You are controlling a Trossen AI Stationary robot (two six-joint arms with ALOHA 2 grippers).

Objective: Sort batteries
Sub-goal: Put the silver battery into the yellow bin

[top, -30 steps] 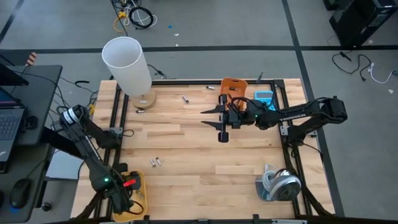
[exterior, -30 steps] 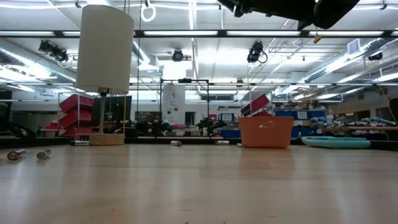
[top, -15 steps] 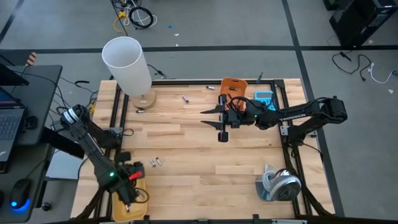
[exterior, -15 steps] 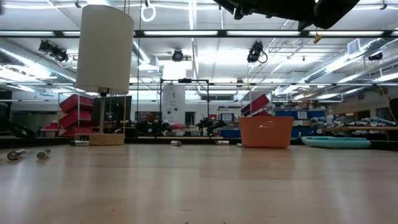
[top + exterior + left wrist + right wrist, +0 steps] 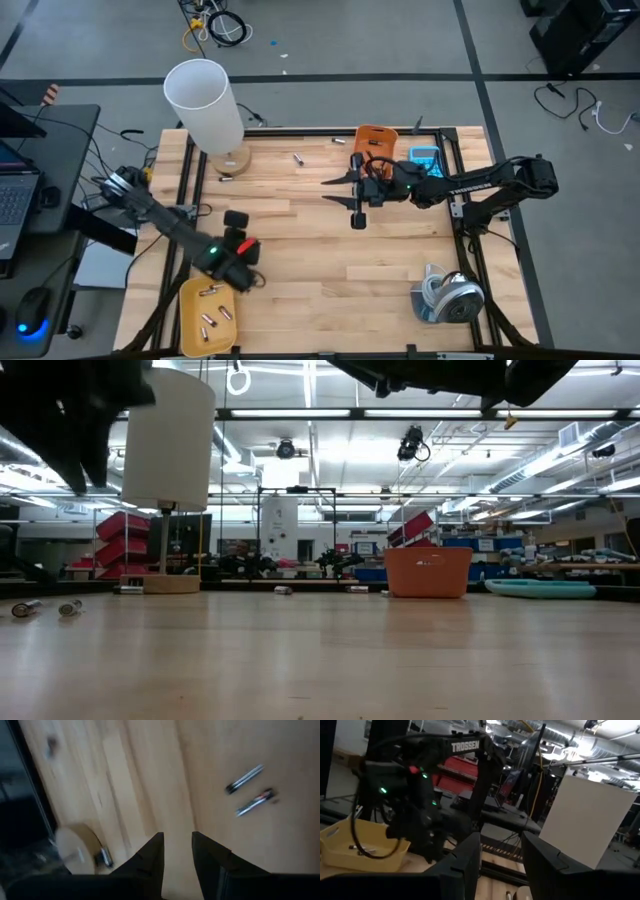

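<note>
The left gripper (image 5: pixel 236 250) is held low over the wooden table (image 5: pixel 330 285), fingers slightly parted and empty, just above two silvery cylindrical batteries (image 5: pixel 249 790). Several more lie in the yellow plastic tray (image 5: pixel 186 300). The right gripper (image 5: pixel 358 190) is poised mid-table, parted, empty.

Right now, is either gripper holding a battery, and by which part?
Nothing is held. The left gripper is open and empty above the table, near two loose batteries. The right gripper is open and empty too.

Pale planked wood table (image 5: pixel 320 230), shiny metal batteries (image 5: pixel 249 790), matt yellow plastic tray (image 5: pixel 190 300)
</note>
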